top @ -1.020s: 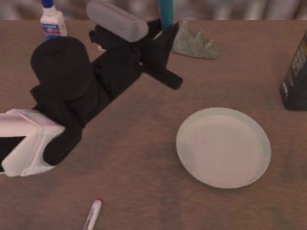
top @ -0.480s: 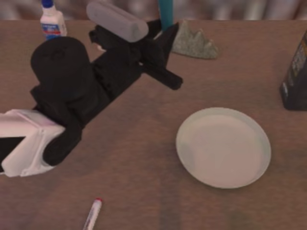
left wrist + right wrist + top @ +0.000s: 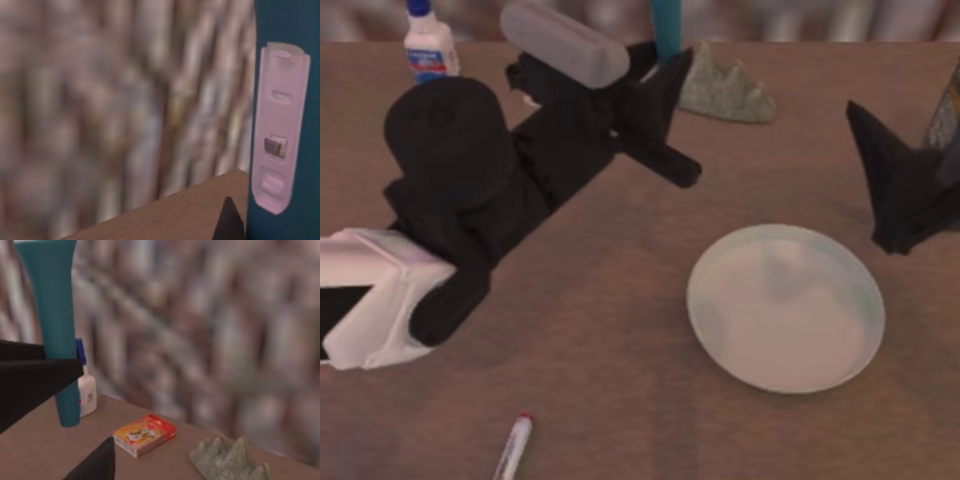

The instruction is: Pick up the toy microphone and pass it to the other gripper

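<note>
A brown wooden table (image 3: 620, 400) sits before a blurred backdrop; the left gripper (image 3: 655, 85), at the far edge near the middle, pinches the toy microphone (image 3: 666, 28) by its teal handle and holds it upright and clear of the table, seemingly so that the free length can be taken; the right gripper (image 3: 900, 195) hangs at the right edge, well apart from it, fingers spread, probably ready to receive; a white plate (image 3: 785, 305) lies between them, and a green rock-like lump (image 3: 725, 92) sits just beside the left gripper.
</note>
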Available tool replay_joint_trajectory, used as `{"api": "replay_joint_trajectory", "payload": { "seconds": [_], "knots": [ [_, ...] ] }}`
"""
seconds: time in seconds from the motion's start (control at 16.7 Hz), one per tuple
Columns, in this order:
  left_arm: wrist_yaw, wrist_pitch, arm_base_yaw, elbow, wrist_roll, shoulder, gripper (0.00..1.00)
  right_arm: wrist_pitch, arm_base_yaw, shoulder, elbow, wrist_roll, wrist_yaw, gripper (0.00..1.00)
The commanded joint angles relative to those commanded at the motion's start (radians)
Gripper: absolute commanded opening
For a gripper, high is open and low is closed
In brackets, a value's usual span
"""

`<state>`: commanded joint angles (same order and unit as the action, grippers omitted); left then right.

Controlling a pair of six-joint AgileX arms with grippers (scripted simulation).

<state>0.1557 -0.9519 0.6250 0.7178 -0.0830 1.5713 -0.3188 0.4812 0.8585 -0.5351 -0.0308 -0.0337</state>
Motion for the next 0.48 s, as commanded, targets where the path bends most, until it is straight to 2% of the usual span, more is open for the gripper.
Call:
{"api": "replay_joint_trajectory", "payload": {
  "seconds": [0.24, 0.48],
  "knots": [
    [0.0, 0.0, 0.0, 0.0, 0.0, 0.0, 0.0, -0.084, 0.132, 0.236, -0.143, -0.014, -0.009, 1.0],
    [0.0, 0.0, 0.0, 0.0, 0.0, 0.0, 0.0, -0.111, 0.189, 0.333, -0.196, -0.02, -0.014, 1.0]
  ]
}}
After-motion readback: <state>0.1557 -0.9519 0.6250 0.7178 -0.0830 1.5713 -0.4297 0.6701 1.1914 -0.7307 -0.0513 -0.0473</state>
